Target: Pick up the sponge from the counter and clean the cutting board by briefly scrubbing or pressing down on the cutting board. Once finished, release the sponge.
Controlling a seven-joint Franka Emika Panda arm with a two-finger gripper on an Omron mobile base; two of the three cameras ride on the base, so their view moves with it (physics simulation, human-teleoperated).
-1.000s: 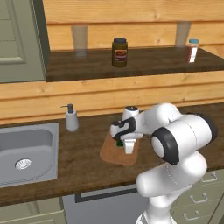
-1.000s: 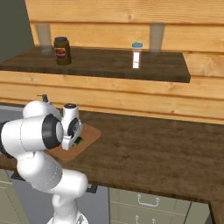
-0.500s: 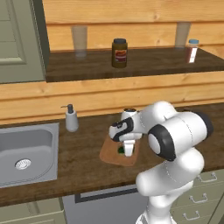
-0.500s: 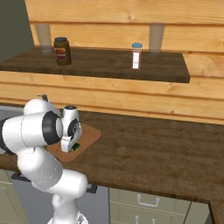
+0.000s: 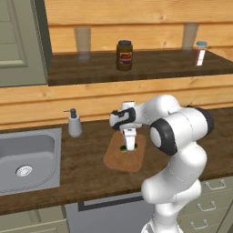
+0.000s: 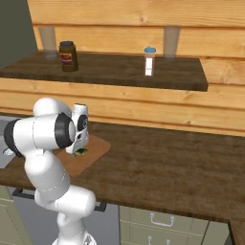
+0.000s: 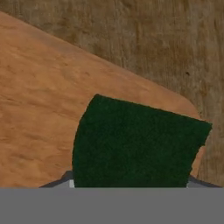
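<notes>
You cannot tell how the gripper (image 5: 130, 146) jaws stand: the sponge (image 7: 135, 144) hides them in the hand view and runs off its lower edge. In the base views the sponge is a speck, and the arm covers part of the cutting board (image 6: 88, 152).

**A:** Lighting's flat and even in both base views, pretty bright, no obvious lamp anywhere. The wood wall behind the shelf (image 5: 136, 66) comes out warm and evenly lit; the counter (image 6: 182, 167) is darker but its grain is readable.

**B:** Shadows are soft. There's a dim band under the shelf, and faint shading under the arm on the cutting board (image 5: 125, 154). No glare, even on the sink (image 5: 27, 157).

**A:** Quality's meh, low-res and soft. The jar (image 5: 124, 55) label is mush.

**B:** The hand view is worst. The sponge (image 7: 135, 144) is a fuzzy dark green blob, with smeared board grain. No edge warping, though.
</notes>
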